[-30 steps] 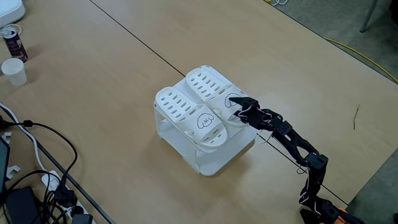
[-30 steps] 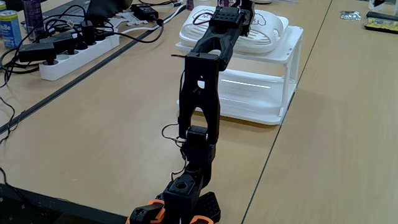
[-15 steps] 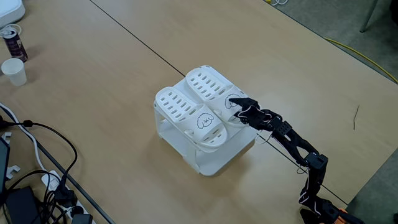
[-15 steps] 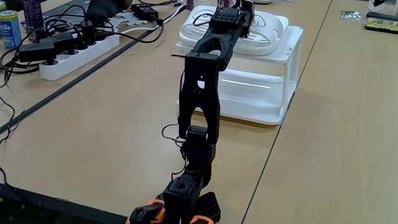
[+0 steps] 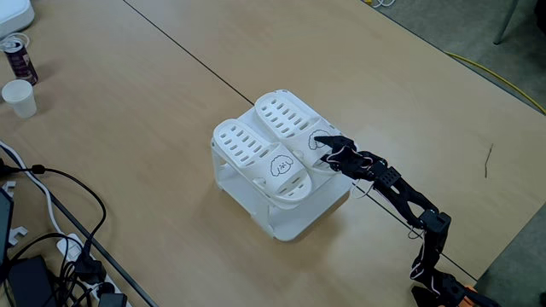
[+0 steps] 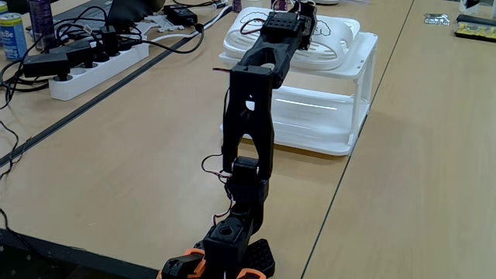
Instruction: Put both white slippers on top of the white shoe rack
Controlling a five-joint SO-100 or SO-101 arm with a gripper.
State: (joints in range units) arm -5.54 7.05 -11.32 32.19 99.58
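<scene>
Slippers lying side by side atop shoe rack, long axes running far-left; claw touching right slipper's strap, spread or pinching unclear.

My arm is matte black from end to end, built of boxy printed links with squared servo housings at each joint. At the bottom centre of a fixed view I see its base, black with orange pieces at the foot; the same orange shows at the lower right corner of the other fixed view. A small white mark sits on the upright link. Thin dark wires loop loosely out beside the lower joint, and another thin wire trails along the links. The gripper is black too, with pale specks on its body.
</scene>
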